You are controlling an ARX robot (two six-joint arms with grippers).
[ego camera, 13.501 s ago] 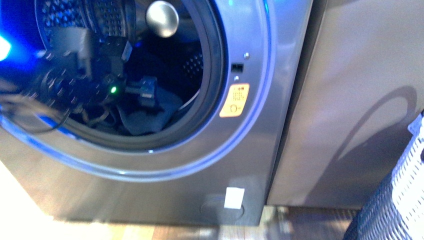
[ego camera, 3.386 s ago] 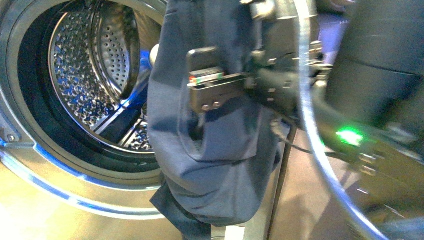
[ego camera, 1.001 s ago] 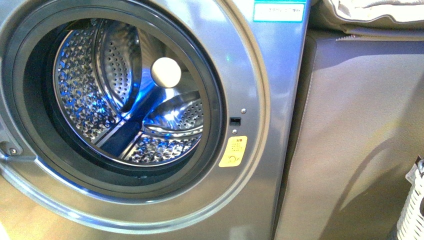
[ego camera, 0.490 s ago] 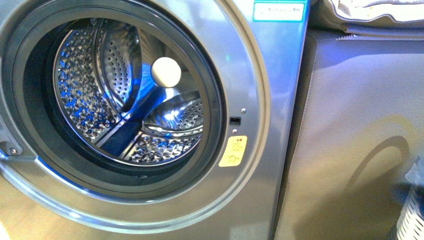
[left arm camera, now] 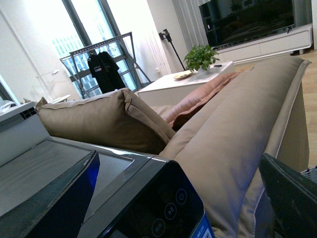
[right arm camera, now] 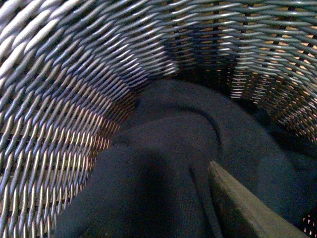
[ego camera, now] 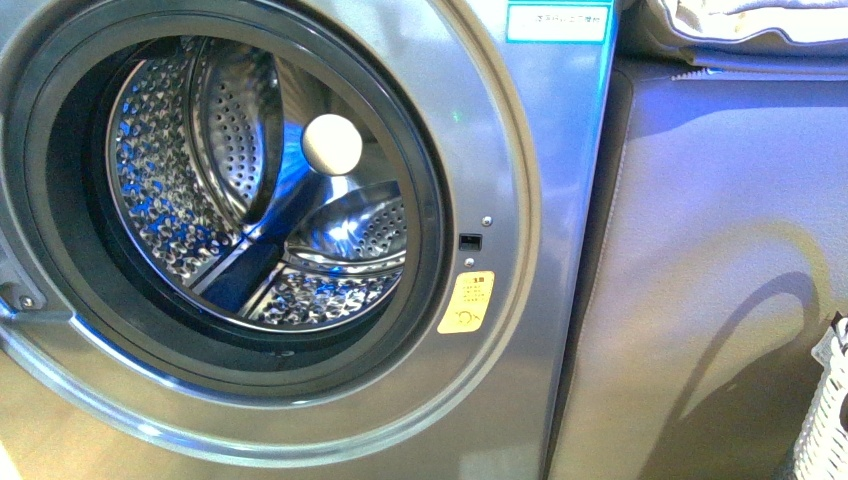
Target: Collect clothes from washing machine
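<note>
Drum of the washing machine looks empty in the front view: bare perforated steel, no fabric in the visible part. The clothes lie in the woven basket, dark navy heap on its floor per the right wrist view. Judging by that, collection looks essentially done; what's left is at most backing the right arm out and checking the drum.

Unknowns:
- Right end effector: only one finger shows, hovering over or touching the cloth. Can't tell whether it's apart, closed, or holding fabric.
- Left end effector: two dark fingers at the frame edges, spread wide, nothing between them. It's up by the machine's control panel and the beige sofa cushion.
- Drum's near bottom and left side are hidden behind the door seal, so a leftover item there can't be ruled out.
- No arms in the front view; only a sliver of the basket shows.
</note>
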